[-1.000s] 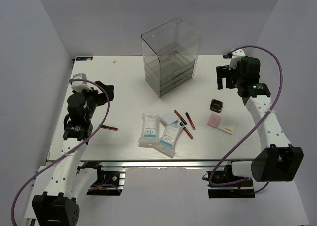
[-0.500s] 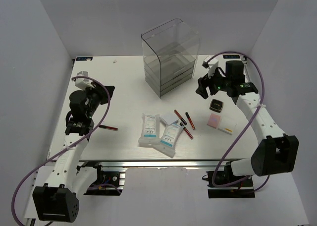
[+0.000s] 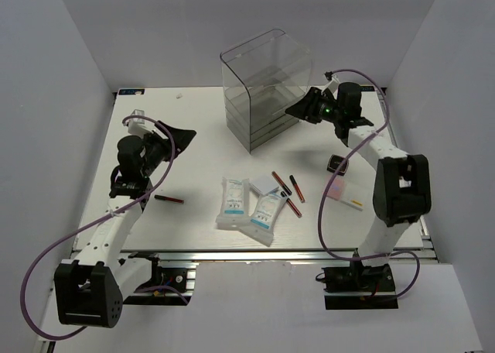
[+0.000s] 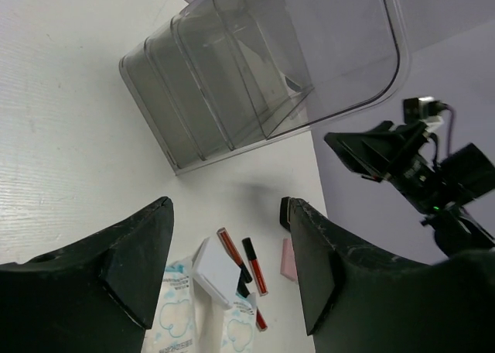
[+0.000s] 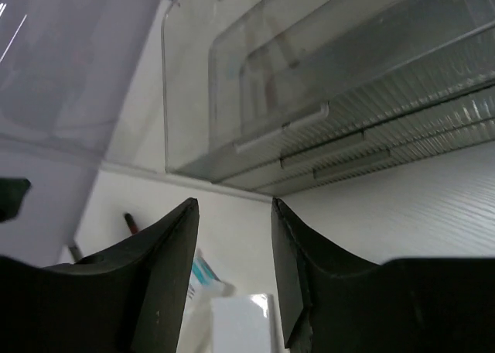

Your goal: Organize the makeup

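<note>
The makeup lies loose at the table's middle front: two white packets [image 3: 234, 202] [image 3: 264, 212], a white pad [image 3: 265, 185] and thin red pencils [image 3: 281, 183] [image 3: 297, 188]. One more red stick [image 3: 168, 200] lies to the left. A black compact [image 3: 337, 165] and a pink palette [image 3: 335, 187] sit to the right. My left gripper [image 3: 182, 134] hangs open above the left side, pointing right and holding nothing. Its wrist view looks between the jaws [image 4: 226, 204] at the pencils [image 4: 230, 248] and pad [image 4: 215, 272]. My right gripper [image 3: 298, 109] is open beside the drawer box, empty [image 5: 233, 206].
A tall clear plastic drawer box [image 3: 267, 90] stands at the back centre and fills the top of both wrist views [image 4: 255, 66] [image 5: 348, 97]. The right arm's purple cable loops over the table's right side. The table's front edge runs just below the packets.
The right gripper swung left from the back right corner to the drawer box, its jaws narrowing. The left gripper moved a little to the right and turned.
</note>
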Controlling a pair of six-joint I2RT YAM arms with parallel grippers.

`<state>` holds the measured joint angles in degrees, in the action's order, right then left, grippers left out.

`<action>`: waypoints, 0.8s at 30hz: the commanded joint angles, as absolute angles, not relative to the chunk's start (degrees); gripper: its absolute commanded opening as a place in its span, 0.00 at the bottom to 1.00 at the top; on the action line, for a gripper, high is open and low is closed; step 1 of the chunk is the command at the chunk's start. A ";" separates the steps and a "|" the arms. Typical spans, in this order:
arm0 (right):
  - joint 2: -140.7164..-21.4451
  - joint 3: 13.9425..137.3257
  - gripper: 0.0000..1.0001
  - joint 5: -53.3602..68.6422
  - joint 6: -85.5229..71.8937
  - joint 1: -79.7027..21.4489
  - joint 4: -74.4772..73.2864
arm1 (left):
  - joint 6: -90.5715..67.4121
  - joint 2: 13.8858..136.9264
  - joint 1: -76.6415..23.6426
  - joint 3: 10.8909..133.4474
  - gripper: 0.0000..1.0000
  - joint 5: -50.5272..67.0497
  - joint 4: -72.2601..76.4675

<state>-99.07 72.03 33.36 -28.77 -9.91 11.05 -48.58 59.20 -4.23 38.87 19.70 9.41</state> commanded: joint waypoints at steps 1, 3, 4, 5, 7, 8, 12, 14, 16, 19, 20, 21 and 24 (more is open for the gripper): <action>-104.58 77.42 0.48 37.44 -44.37 -9.76 23.63 | -50.53 58.71 -5.09 41.13 0.71 20.13 11.07; -106.86 77.96 0.49 36.66 -46.74 -9.76 26.43 | -50.89 58.45 -5.53 40.87 0.71 19.25 10.64; -107.57 78.22 0.49 36.30 -47.45 -9.84 27.24 | -51.15 58.45 -5.71 40.87 0.71 19.07 10.55; -108.19 78.66 0.49 36.12 -47.90 -9.84 27.51 | -51.24 58.45 -6.06 40.78 0.71 18.81 10.46; -109.60 79.19 0.48 35.51 -48.86 -9.93 27.86 | -51.59 58.71 -6.33 40.78 0.71 18.46 10.28; -110.30 79.19 0.49 35.42 -49.04 -9.93 28.12 | -51.68 58.88 -6.50 40.87 0.71 18.46 10.20; -111.62 78.40 0.48 34.72 -50.01 -10.19 30.49 | -51.94 60.11 -7.21 41.74 0.72 18.19 10.20; -112.67 78.31 0.48 34.80 -50.54 -10.28 32.25 | -51.94 61.08 -7.47 42.19 0.72 18.11 10.28; -113.46 78.49 0.47 34.19 -50.97 -10.28 32.34 | -51.86 61.87 -7.82 42.98 0.71 18.19 10.28; -114.61 78.40 0.45 33.58 -51.42 -10.46 33.13 | -51.77 63.10 -8.43 43.77 0.72 17.84 10.81; -114.96 78.40 0.44 33.23 -51.50 -10.46 32.87 | -51.85 63.45 -8.70 43.86 0.72 17.75 11.07; -115.13 78.40 0.44 33.14 -51.59 -10.37 32.52 | -51.94 63.63 -8.88 43.94 0.71 17.58 11.34; -115.22 77.96 0.43 32.96 -51.68 -10.37 32.43 | -52.12 64.51 -9.67 44.56 0.71 17.23 12.04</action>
